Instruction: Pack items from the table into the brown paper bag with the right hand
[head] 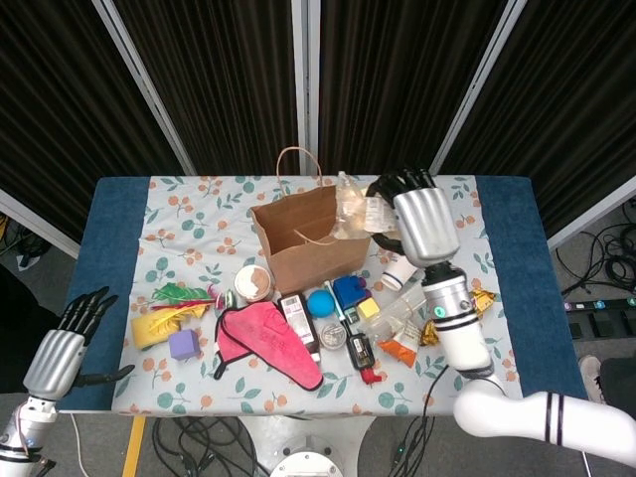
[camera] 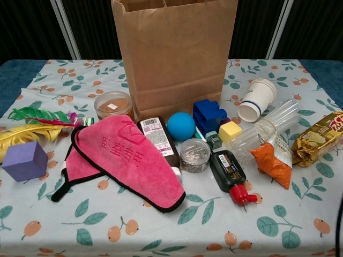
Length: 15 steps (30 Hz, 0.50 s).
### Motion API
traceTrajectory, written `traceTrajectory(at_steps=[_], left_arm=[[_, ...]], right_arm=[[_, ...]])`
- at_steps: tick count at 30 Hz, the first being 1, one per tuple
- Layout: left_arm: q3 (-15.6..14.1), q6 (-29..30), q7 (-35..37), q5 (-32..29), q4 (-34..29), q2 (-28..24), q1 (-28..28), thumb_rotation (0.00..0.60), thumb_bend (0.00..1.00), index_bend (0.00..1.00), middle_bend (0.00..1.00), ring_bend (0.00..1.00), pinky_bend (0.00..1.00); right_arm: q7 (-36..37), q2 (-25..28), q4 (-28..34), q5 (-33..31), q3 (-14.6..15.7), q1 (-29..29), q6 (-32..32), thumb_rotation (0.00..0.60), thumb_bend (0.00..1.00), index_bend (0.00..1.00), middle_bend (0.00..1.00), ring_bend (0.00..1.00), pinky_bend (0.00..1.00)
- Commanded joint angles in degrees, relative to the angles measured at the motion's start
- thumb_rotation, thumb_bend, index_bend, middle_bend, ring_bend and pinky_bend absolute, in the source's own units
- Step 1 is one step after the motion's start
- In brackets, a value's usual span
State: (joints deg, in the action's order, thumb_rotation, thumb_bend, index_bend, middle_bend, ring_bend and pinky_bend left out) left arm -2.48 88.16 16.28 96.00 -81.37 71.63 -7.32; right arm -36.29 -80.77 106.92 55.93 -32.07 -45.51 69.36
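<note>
The brown paper bag [head: 310,242] [camera: 174,53] stands upright and open at the middle of the table. My right hand [head: 417,214] is raised beside the bag's right rim and holds a clear plastic bag of snacks [head: 355,211] over the opening. My left hand [head: 62,353] hangs open off the table's front left corner, holding nothing. Neither hand shows in the chest view.
In front of the bag lie a pink cloth [camera: 128,160], blue ball [camera: 181,126], blue block [camera: 208,115], yellow cube [camera: 230,131], dark bottles [camera: 231,176], a white cup [camera: 256,99], a gold snack pack [camera: 317,138], an orange packet [camera: 271,163], a purple cube [camera: 24,160], a feather [camera: 37,115] and a tub [camera: 113,105].
</note>
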Motion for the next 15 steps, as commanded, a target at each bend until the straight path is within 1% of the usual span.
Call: traceTrajectory(at_steps=[1,5,9,15], left_arm=[[0.4,-0.5,0.3,-0.5,0.4,0.1,-0.4,0.443,0.00,0.06,0.07,0.03,0.07],[0.8,-1.2,1.0,-1.2,1.2,0.4,-0.8,0.438,0.00,0.06,0.07,0.03,0.07],[1.2,-1.8,1.6,-1.9,2.0,0.7,-1.2,0.442,0.00,0.06,0.07,0.03,0.07],[1.5,-2.3,2.1,-2.1,2.6,1.0,-1.8,0.443,0.00,0.06,0.07,0.03,0.07]], right_arm=[[1.3,-8.7,-9.9,-5.5,-3.5,-7.9,-2.9,0.600,0.23,0.47,0.40,0.25,0.19],[5.6,-13.5,-16.8,-5.8,-4.7,-12.2,-3.0,0.600,0.23,0.47,0.40,0.25,0.19],[9.8,-16.5,-21.9,-5.3,-4.6,-14.5,-3.2,0.600,0.24,0.47,0.40,0.25,0.19],[14.2,-17.7,-24.4,-6.2,-3.9,-14.5,-3.2,0.600,0.22,0.47,0.40,0.25,0.19]])
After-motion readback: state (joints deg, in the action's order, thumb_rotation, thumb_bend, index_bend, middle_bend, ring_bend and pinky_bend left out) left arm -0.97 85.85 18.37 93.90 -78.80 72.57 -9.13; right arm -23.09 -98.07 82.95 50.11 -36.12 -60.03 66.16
